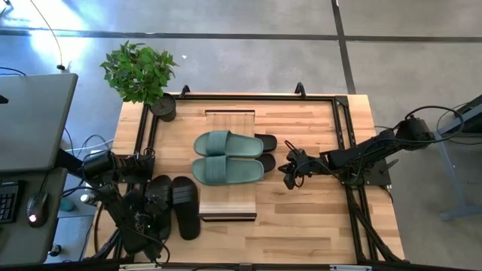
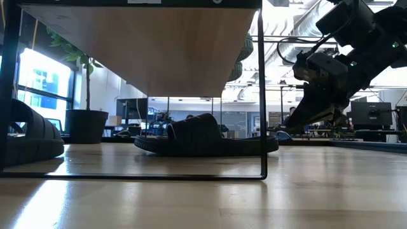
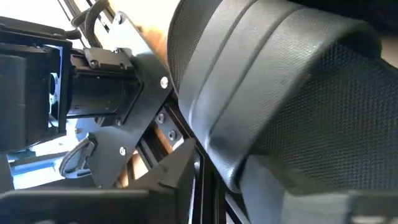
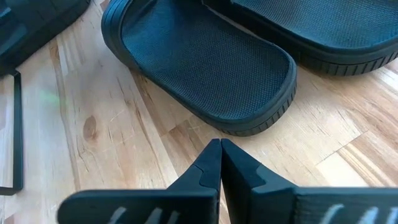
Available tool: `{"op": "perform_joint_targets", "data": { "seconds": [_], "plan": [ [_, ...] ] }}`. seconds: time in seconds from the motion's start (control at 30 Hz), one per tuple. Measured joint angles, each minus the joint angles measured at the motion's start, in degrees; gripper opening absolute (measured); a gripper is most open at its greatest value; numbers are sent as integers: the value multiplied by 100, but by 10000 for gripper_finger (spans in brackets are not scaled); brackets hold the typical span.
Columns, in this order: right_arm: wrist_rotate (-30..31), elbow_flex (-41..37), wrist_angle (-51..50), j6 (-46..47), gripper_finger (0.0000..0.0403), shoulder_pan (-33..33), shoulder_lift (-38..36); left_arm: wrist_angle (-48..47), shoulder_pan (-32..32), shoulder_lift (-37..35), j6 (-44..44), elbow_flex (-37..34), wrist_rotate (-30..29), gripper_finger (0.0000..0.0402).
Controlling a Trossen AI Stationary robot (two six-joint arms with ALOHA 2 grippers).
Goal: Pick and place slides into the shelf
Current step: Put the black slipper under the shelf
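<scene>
The shelf (image 1: 230, 203) stands mid-table, with two sage green slides (image 1: 226, 156) lying on its plank top. Two black slides (image 1: 266, 152) rest on the table under it, their ends sticking out on the right; one black slide (image 4: 205, 68) lies just ahead of my right gripper (image 4: 219, 149), which is shut and empty over bare wood. Two more black slides (image 1: 184, 207) lie on the table left of the shelf. My left gripper (image 1: 154, 203) is down over the left one of these, and that slide's ribbed strap (image 3: 280, 81) fills the left wrist view.
A potted plant (image 1: 139, 75) stands at the table's far left corner. A black frame (image 1: 343, 120) runs along the table's edges. Bare wood (image 1: 301, 218) lies open right of the shelf and toward the near edge. The shelf's thin leg (image 2: 262, 95) stands near the right arm.
</scene>
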Motion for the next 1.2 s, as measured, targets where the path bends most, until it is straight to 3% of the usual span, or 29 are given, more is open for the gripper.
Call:
{"op": "perform_joint_targets", "data": {
  "seconds": [0.2, 0.53, 0.83, 1.2],
  "plan": [
    [-1, 0, 0, -1, 0, 1, 0, 14, 0, 0, -56, -2, 30, 11],
    [-15, 0, 2, 96, 0, 2, 0, -245, -2, -198, -994, 255, 335, 6],
    [-284, 0, 7, 144, 0, 2, 0, -262, -102, -767, -1764, 646, -135, 2],
    [-743, -2, 84, 113, 0, 1, -61, -259, -269, -1213, -1841, 1114, -326, 1]
  ]
}}
